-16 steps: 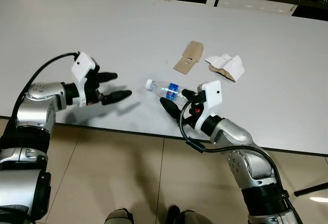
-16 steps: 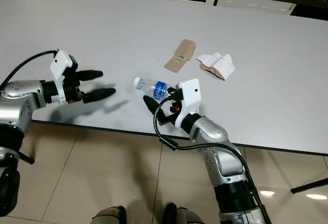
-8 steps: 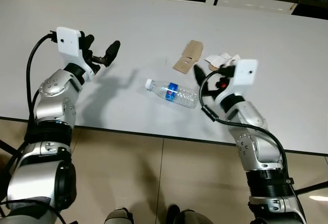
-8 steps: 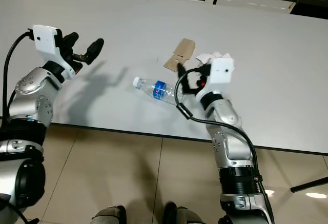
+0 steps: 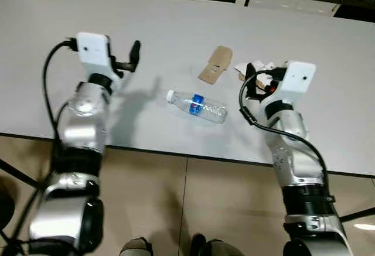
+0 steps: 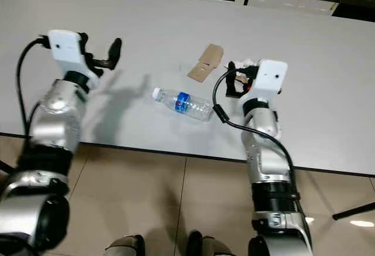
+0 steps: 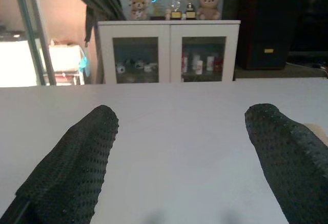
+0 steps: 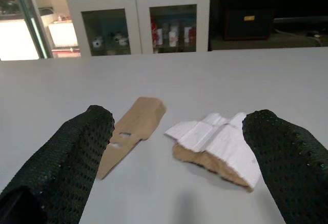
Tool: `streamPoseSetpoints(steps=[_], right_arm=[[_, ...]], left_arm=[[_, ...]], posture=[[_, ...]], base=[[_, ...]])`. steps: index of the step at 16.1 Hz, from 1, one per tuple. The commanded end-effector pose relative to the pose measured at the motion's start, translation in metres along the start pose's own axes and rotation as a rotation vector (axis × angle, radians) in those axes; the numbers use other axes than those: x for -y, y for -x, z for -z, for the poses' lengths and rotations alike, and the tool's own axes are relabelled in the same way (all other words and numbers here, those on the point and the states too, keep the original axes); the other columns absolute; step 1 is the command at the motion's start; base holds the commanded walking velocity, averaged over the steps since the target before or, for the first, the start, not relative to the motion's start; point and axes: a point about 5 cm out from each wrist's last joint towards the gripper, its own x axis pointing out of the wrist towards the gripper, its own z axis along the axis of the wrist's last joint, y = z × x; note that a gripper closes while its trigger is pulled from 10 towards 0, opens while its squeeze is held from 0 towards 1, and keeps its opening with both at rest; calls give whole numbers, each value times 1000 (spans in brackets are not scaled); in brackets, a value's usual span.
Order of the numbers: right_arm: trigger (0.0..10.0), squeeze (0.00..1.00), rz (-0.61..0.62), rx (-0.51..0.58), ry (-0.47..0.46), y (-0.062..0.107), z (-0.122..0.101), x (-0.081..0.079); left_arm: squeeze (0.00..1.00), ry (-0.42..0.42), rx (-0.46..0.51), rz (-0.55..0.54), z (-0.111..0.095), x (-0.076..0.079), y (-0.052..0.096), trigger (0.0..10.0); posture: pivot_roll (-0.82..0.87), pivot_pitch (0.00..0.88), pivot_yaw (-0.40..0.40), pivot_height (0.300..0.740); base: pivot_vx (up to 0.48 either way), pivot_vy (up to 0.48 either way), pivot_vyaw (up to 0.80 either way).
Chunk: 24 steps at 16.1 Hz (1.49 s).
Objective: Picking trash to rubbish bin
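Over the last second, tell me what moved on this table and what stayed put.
Both arms rose. The right pincer, which a second ago reached low at the plastic bottle, drew off it and swung up, now open and facing the brown cardboard piece and the crumpled white paper. The left pincer lifted from low over the table and points away, open. Bottle, cardboard and paper lie where they did.

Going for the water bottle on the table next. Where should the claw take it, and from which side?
Grip the plastic bottle across its clear middle, just past the blue label, coming down from above with the fingers straddling it. It lies flat on the grey table with its white cap toward the robot's left, so its round sides are free. The open right claw is nearer, raised by the crumpled paper.
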Motion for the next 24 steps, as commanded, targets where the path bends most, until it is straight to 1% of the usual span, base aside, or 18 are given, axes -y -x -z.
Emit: streamPoseSetpoints(steps=[1,3,6,13,15,19,21,22,24], right_arm=[[10000,0,9,16,11,0,-1,1],[10000,0,24,19,16,0,-1,5],[10000,0,32,15,21,0,0,8],[10000,0,6,0,17,1,5,1],[10000,0,1,-5,17,1,6,0],[10000,0,-24,-24,17,2,10,-4],[10000,0,-33,-26,14,3,11,-5],[10000,0,-36,-28,13,4,12,-5],[10000,0,-46,-34,16,3,12,-7]], left_arm=[[0,-36,16,5,-3,7,0,10000],[0,-42,13,-10,-4,10,0,10000],[0,-52,7,-25,-4,7,0,10000],[0,-69,-1,-37,-4,4,2,10000],[0,-67,2,-14,-4,3,3,10000],[0,-116,-12,5,-9,-14,1,10000],[0,-119,-16,-10,-10,-19,1,10000],[0,-105,-9,-29,-11,-20,1,10000],[0,-101,-16,-32,-9,-16,2,10000]], posture=[[-39,151,-58,740],[-41,151,-55,740],[-39,152,-57,740],[-38,150,-59,740],[-38,152,-59,740],[-36,154,-56,740],[-33,154,-56,740],[-33,153,-58,740],[-36,153,-60,740]], base=[[0,0,0],[0,-137,0],[0,-369,0],[0,-462,0],[0,0,0],[0,0,0],[0,0,0],[0,0,0],[341,0,0]])
